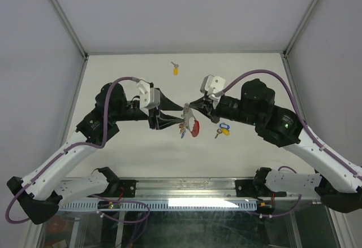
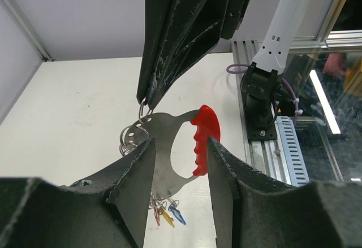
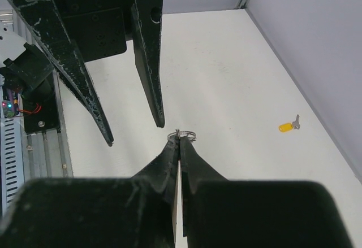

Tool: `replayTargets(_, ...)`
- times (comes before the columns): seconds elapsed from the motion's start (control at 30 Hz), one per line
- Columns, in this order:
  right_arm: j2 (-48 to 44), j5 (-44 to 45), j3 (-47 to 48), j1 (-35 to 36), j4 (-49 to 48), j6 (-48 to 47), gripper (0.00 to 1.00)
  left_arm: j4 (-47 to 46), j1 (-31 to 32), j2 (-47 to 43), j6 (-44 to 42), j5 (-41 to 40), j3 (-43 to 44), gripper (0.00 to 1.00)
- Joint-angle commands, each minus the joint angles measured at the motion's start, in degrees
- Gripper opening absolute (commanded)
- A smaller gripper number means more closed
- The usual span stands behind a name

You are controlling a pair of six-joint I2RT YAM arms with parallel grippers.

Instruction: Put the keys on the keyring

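The right gripper [image 3: 179, 141] is pinched closed on a wire ring of the keyring [image 2: 163, 142]. The left gripper [image 2: 181, 144] stands half-open, straddling its metal plate.

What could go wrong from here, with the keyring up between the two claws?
The right claw pinches only one thin wire ring of the keyring; it could slip out and drop. The left claw stands open around the metal plate and may snag it. The yellow-tagged key lies far off; fetching it might cost that grip.
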State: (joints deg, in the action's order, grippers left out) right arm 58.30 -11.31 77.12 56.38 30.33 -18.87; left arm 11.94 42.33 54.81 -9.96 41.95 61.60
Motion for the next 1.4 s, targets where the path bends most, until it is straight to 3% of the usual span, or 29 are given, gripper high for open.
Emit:
replayTargets(0.0,-0.30,0.58,0.97,-0.13,-5.52,1.20,0.00,-3.76,0.13,-0.16,1.18,2.44,0.90,0.41)
replayTargets(1.37,-1.72,-6.04,0.93,-0.13,-6.16,1.36,0.00,-5.28,0.18,2.15,2.83,3.34,1.14,0.41)
